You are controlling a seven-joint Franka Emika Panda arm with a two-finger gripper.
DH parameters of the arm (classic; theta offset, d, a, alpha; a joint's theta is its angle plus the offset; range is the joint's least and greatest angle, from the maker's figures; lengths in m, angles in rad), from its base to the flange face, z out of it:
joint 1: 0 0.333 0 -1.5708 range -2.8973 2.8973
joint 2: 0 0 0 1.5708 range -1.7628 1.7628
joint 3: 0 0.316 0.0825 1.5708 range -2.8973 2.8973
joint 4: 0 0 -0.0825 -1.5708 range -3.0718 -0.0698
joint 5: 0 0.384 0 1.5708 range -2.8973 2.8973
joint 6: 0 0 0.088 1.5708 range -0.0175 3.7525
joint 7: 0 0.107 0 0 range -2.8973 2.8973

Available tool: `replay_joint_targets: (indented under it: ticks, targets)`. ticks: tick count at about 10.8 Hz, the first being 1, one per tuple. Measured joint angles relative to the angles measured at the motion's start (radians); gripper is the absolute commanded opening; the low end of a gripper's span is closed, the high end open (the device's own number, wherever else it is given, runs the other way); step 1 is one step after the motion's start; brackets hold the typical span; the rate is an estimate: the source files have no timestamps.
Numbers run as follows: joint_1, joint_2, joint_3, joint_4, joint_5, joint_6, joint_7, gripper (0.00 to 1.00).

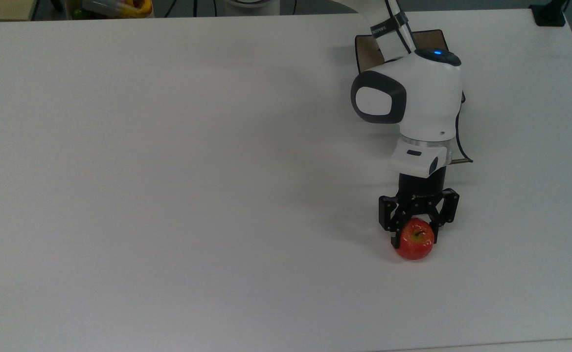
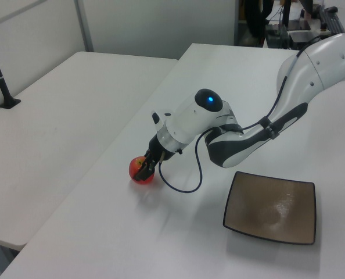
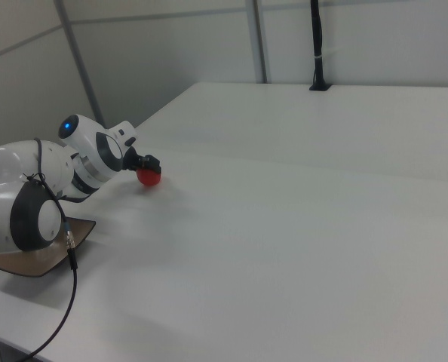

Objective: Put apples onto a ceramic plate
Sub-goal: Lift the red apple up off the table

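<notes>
A small glossy red apple (image 1: 415,246) rests on the white table, near the front edge in the top view. My gripper (image 1: 414,237) reaches down over it, its black fingers pressed against the apple's two sides, shut on it. The left view shows the same grip, with the apple (image 2: 140,172) under the gripper (image 2: 144,169). The square brownish ceramic plate (image 2: 271,206) lies apart from the apple, toward the left view's right, with nothing on it. In the top view the arm covers most of the plate (image 1: 365,51). The right view has the apple (image 3: 148,179) and plate (image 3: 35,256).
A black post (image 1: 547,14) stands at the table's far right corner in the top view. A second white table (image 2: 56,116) adjoins on the left view's left. A black cable (image 2: 187,180) loops from the wrist. Wide bare tabletop (image 1: 168,171) stretches across the top view's left.
</notes>
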Motion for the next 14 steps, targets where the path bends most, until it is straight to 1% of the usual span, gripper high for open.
replay_joint_targets:
  ticks: [3, 4, 6, 8, 10, 11, 14]
  targets:
    - [0.001, -0.006, 0.000, 0.003, 0.000, 0.001, 0.000, 0.12]
    - [0.001, -0.023, 0.001, 0.003, 0.000, 0.001, 0.006, 0.12]
    - [0.000, -0.093, 0.001, -0.010, 0.000, 0.001, 0.028, 0.12]
    - [-0.015, -0.210, 0.002, -0.057, 0.014, -0.022, 0.042, 0.12]
    - [-0.042, -0.364, 0.006, -0.125, 0.068, -0.082, 0.045, 0.12]
    - [-0.053, -0.473, 0.010, -0.176, 0.093, -0.144, 0.045, 0.12]
    - [-0.052, -0.668, 0.015, -0.240, 0.206, -0.385, 0.043, 0.12]
